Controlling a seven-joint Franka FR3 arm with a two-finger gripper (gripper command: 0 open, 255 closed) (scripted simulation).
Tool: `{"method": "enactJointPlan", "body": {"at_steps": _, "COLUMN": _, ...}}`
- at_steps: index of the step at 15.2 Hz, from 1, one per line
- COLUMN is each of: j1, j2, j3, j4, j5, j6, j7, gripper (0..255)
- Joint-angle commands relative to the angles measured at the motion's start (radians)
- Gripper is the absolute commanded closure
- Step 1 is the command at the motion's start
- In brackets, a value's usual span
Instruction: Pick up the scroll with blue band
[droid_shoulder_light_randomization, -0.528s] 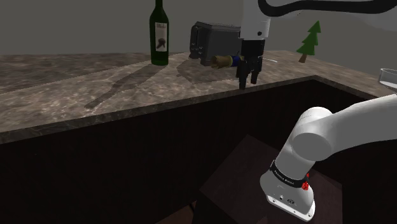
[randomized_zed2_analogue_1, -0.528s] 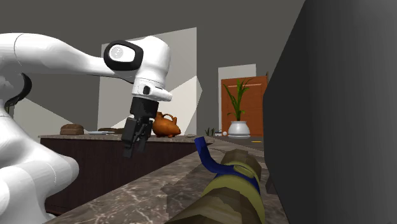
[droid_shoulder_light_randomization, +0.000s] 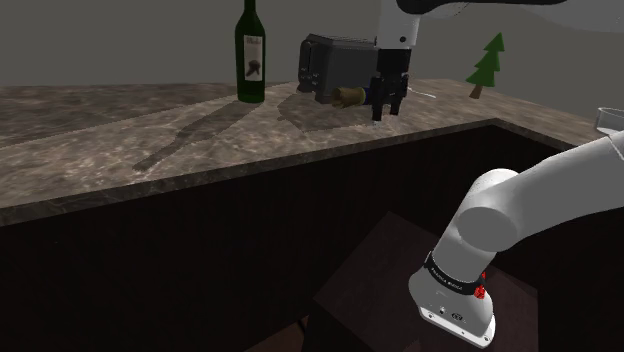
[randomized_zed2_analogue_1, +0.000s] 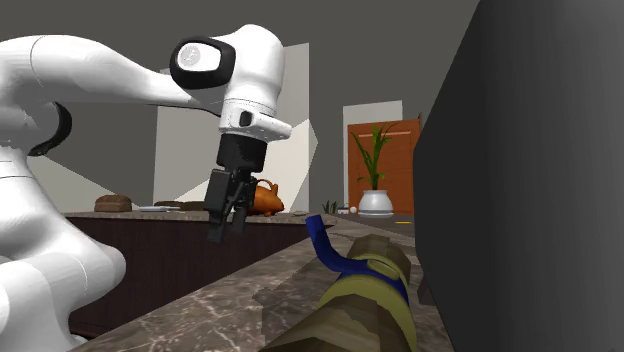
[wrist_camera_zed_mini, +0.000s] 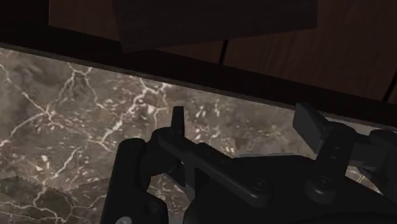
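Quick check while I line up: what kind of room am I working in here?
Most likely a home kitchen: a long stone-patterned countertop carries a dark green wine bottle and what looks like a grey toaster, and a potted plant stands beyond.

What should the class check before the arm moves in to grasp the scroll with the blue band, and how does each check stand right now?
1. Fingers apart: ok.
2. Scroll lying free on the marble counter, blue band in sight: ok.
3. Scroll between the fingers: not ok; the wrist view has bare marble there.
4. Gripper down at scroll height: not ok; it hangs above the counter.
5. Room for a finger between scroll and grey box: cannot tell.
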Motion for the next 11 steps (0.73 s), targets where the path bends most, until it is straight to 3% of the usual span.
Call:
{"method": "enactJointPlan", "body": {"at_steps": 1, "j1": -0.012, "j2": 0.051, "j3": -0.026, "j4": 0.062, "j5": -0.017, "j6": 0.001, "j7": -0.023, "gripper": 0}}
{"method": "enactJointPlan", "body": {"at_steps": 11, "j1": -0.062, "j2": 0.316, "j3": -0.163, "j4": 0.386, "j5": -0.051, "j6": 0.003, "j7": -0.157, "gripper": 0}}
